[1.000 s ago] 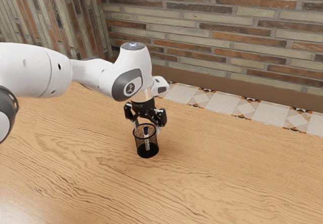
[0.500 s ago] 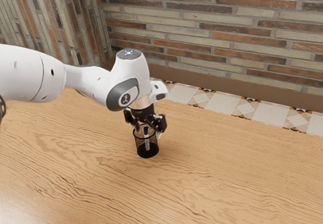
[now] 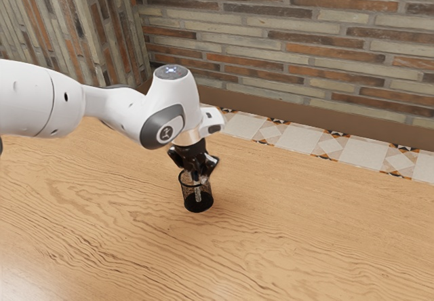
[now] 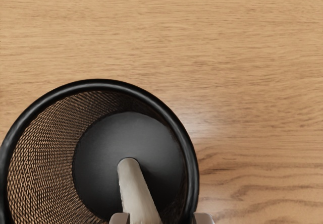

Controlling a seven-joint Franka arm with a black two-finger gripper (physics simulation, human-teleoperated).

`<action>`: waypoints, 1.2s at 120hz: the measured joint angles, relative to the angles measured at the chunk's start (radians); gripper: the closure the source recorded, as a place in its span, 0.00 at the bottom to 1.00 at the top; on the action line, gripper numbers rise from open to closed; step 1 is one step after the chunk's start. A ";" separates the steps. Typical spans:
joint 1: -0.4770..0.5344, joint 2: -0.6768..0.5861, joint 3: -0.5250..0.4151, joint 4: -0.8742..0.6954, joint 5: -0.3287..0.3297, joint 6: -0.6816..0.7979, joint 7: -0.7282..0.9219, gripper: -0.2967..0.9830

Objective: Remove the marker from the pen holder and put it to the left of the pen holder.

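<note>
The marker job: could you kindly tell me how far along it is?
Reaching looks done: the gripper is at the marker's upper end. Whether the grasp holds, I cannot tell. Lifting out and placing to the left remain: the marker's lower end is inside the pen holder.

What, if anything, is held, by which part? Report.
Whether anything is held cannot be told; the end effector is at the upper end of the marker.
</note>
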 joint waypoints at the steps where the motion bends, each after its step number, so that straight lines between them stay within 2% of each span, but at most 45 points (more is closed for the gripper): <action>1: 0.000 0.000 0.000 0.000 0.000 0.000 0.000 0.70; 21: 0.005 -0.008 0.001 -0.001 0.013 -0.001 -0.007 0.80; 57: 0.045 -0.119 0.003 -0.001 0.060 -0.058 -0.033 0.84; 78: 0.135 -0.219 0.003 -0.002 0.073 -0.125 -0.038 0.84; 94: 0.234 -0.224 0.004 -0.028 0.098 -0.144 -0.032 0.84; 107: 0.285 -0.196 0.005 -0.116 0.158 -0.040 -0.026 0.83; 117: 0.272 -0.147 0.005 -0.134 0.196 0.090 -0.015 0.83; 126: 0.265 -0.104 0.005 -0.150 0.212 0.215 0.000 0.83; 140: 0.310 -0.070 0.004 -0.201 0.219 0.403 0.032 0.83; 144: 0.314 -0.068 0.004 -0.206 0.219 0.441 0.042 0.78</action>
